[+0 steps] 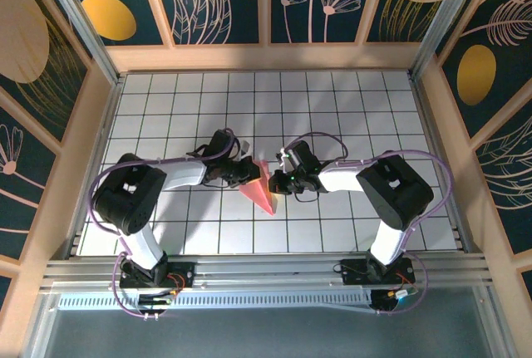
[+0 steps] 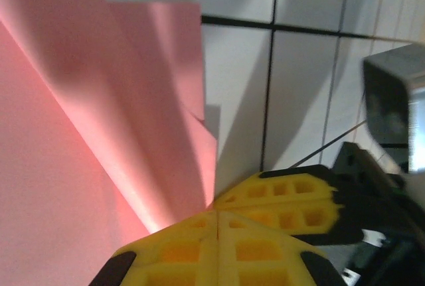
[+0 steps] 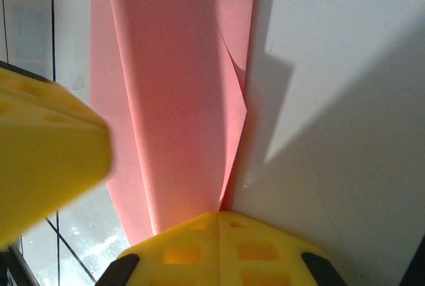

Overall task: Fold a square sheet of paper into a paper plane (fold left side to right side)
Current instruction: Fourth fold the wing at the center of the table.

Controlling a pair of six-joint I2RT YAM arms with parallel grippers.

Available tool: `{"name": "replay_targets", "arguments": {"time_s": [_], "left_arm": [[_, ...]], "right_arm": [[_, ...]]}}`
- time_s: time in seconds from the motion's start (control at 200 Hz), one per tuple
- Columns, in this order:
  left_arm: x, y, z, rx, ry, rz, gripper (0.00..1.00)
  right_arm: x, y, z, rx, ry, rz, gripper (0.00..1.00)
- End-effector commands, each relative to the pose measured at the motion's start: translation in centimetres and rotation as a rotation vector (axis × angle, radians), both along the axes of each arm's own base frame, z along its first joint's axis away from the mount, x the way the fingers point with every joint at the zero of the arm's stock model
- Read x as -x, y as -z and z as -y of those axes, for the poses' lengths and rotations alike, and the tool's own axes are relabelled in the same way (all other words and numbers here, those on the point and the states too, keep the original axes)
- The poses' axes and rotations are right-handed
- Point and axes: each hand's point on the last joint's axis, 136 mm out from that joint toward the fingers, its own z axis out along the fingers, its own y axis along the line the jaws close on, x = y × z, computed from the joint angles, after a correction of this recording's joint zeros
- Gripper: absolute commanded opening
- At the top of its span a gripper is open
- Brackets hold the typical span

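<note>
Overhead, both arms met over the middle of the tiled table [image 1: 349, 109], the left gripper [image 1: 247, 172] and right gripper [image 1: 277, 180] flanking the paper plane [image 1: 263, 195] — a narrow pink dart. From the left wrist, closed jaws moved above the paper beside its crease. From the right wrist, yellow fingers [image 3: 192, 249] clamped on the fold.
</note>
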Motion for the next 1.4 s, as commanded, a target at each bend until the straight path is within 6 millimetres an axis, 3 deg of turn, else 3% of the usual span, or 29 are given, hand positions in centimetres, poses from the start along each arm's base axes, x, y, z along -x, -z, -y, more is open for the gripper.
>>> {"name": "replay_targets", "arguments": {"time_s": [0.0, 0.32, 0.991, 1.181, 1.396], "left_arm": [[-0.7, 0.0, 0.8, 0.014, 0.008, 0.010, 0.05], [-0.2, 2.7, -0.8, -0.087, -0.010, -0.015, 0.04], [1.2, 5.3, -2.5, -0.166, -0.030, -0.054, 0.02], [1.7, 6.0, -3.0, -0.181, -0.043, -0.068, 0.01], [2.1, 6.4, -3.5, -0.194, -0.051, -0.074, 0.00]], "right_arm": [[1.5, 4.2, 2.9, 0.180, 0.044, -0.082, 0.00], [1.7, 4.5, 3.1, 0.198, 0.041, -0.085, 0.00], [1.4, 4.0, 2.8, 0.185, 0.039, -0.077, 0.00], [0.9, 2.6, 1.6, 0.129, 0.032, -0.061, 0.00], [-0.4, -0.5, 0.3, 0.040, 0.035, -0.014, 0.00]]}}
